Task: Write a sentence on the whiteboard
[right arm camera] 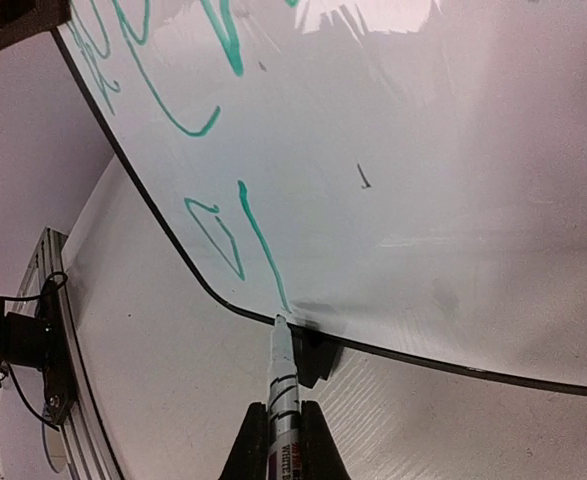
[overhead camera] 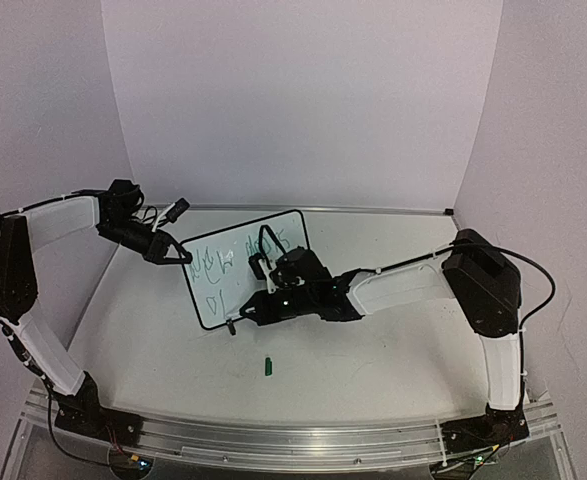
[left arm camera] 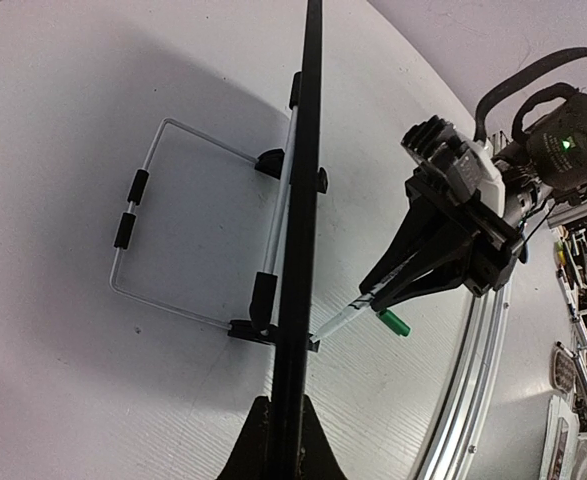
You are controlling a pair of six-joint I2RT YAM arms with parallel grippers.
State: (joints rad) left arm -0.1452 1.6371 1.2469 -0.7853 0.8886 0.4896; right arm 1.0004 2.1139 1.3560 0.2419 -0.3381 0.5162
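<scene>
The whiteboard (overhead camera: 205,305) stands tilted on the table's middle, with the green sentence (overhead camera: 218,265) scrawled in two lines. My left gripper (overhead camera: 178,253) is shut on the board's upper left edge; in the left wrist view the black frame (left arm camera: 303,200) runs edge-on between its fingers (left arm camera: 281,405). My right gripper (overhead camera: 248,310) is shut on a silver marker (right arm camera: 283,385). Its tip touches the board's bottom edge at the end of a green stroke (right arm camera: 258,235), right above a black foot (right arm camera: 318,355).
The green marker cap (overhead camera: 268,366) lies on the table in front of the board. A wire stand (left arm camera: 173,230) props the board from behind. An aluminium rail (overhead camera: 293,440) runs along the near edge, and white walls close the back and sides.
</scene>
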